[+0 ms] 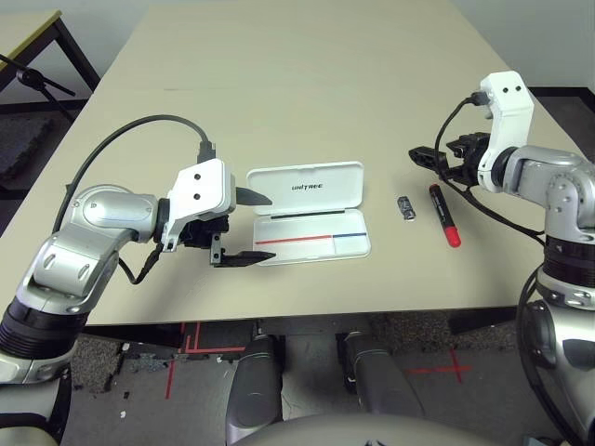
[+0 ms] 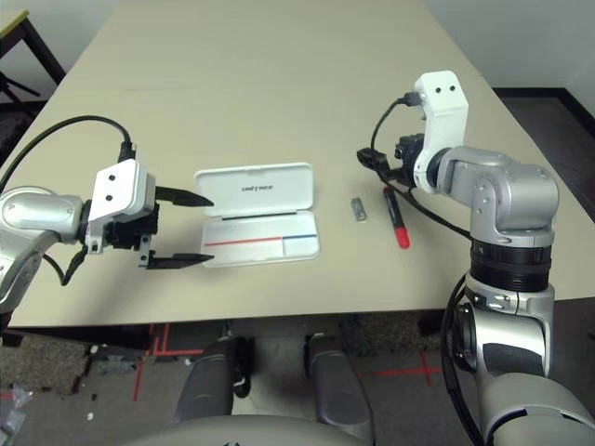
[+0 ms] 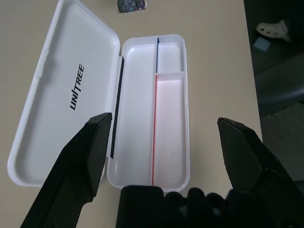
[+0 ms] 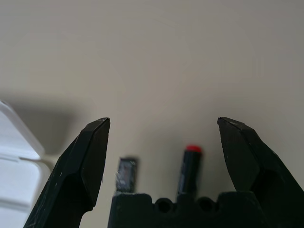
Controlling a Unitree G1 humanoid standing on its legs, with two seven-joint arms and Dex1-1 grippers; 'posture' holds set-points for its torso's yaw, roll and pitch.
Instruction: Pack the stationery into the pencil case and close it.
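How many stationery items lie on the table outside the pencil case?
2. A small dark piece lies just right of the open case; a red marker lies right of that piece. Case compartments look empty; no third item in sight.

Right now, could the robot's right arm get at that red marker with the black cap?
Probably yes: the open right gripper hovers just beyond the red marker, which lies bare on the table, nothing covering it.

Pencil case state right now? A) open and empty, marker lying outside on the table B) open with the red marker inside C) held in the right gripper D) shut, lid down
A: the pencil case lies open with bare compartments, and the red marker rests on the table to its right.
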